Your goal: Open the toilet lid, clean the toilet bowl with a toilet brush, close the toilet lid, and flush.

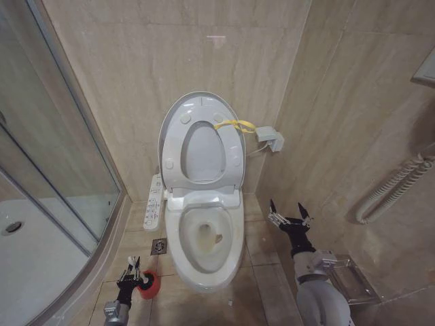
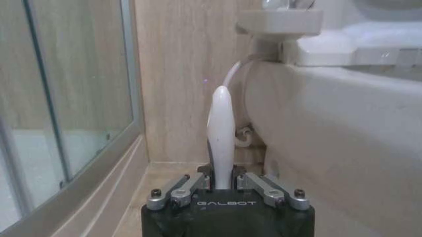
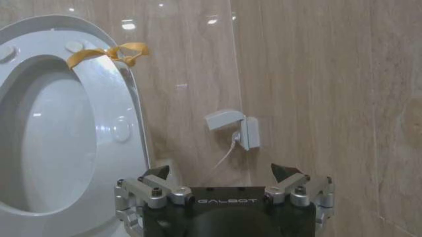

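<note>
From the head view, both arms are cut off by the bottom edge, so I only get the wrists and claws. The left claw [image 1: 129,270] sits at lower left of the frame, right over the red holder cup [image 1: 147,285], which it partly hides. In the left wrist view that claw [image 2: 223,185] is clamped on the white handle of the toilet brush [image 2: 221,138]; the bristle head is hidden from me. The toilet bowl [image 2: 343,148] fills the right side of that frame, close by the handle.

The toilet lid [image 1: 170,132] stands raised against the wall at centre frame, the seat [image 1: 234,153] up with it, a yellow loop [image 1: 234,125] at its upper right edge. The toilet bowl [image 1: 204,268] lies open below, a yellowish stain inside.

The right claw [image 1: 289,216] hangs right of the bowl, fingers spread apart, holding nothing. In its wrist view the claw [image 3: 223,173] faces the wall socket [image 3: 234,127], the lid [image 3: 128,98] at the left.
</note>
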Motion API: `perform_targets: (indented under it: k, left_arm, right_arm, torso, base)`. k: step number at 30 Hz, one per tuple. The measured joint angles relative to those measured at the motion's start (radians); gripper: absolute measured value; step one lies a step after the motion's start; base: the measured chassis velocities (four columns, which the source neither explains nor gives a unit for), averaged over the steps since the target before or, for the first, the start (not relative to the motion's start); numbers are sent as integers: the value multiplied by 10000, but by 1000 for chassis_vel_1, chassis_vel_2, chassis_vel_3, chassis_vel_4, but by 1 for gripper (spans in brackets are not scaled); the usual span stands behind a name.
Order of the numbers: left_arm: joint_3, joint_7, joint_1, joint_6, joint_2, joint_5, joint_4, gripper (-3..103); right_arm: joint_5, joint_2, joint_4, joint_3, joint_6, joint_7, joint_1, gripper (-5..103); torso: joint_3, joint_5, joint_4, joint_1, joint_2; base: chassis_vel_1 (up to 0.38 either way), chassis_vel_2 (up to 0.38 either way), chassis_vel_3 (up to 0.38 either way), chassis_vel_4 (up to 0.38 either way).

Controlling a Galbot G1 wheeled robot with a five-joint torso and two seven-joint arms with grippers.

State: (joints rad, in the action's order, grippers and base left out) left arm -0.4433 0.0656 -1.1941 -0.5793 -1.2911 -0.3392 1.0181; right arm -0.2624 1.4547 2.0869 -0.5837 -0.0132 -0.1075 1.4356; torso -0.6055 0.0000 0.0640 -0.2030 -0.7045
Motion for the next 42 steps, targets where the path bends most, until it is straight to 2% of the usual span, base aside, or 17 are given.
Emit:
perform_targets:
  k: [9, 16, 23, 35, 38, 42]
  left_arm:
    - [-144, -5, -749, -153, 39, 750, 1110, 17]
    - [-314, -41, -1195, -215, 139, 1133, 1288, 17]
    - [-405, -195, -1384, -378, 115, 1167, 1314, 17]
    - [-624, -416, -2307, 118, 322, 1162, 3919, 17]
    - [-710, -448, -2502, 122, 338, 1174, 4244, 17]
    - [-930, -514, -3190, 152, 373, 1174, 5381, 17]
  right_arm:
    - [0, 0, 0, 0, 0, 0, 0, 100]
    - [0, 0, 0, 0, 0, 0, 0, 100]
    - [0, 0, 0, 0, 0, 0, 0, 100]
    - [0, 0, 0, 0, 0, -1, 0, 100]
    - [0, 0, 0, 0, 0, 0, 0, 100]
    - [0, 0, 0, 0, 0, 0, 1, 100]
  torso:
    - [1, 0, 1, 0, 0]
    - [1, 0, 0, 0, 0]
    - [1, 0, 0, 0, 0]
    - [1, 1, 0, 0, -1]
    - [0, -1, 0, 0, 0]
    - [0, 0, 1, 0, 0]
  base:
    - [0, 0, 0, 0]
    - [0, 0, 0, 0]
    - [0, 0, 0, 0]
    - [0, 0, 0, 0]
    - [0, 0, 0, 0]
    - [0, 0, 0, 0]
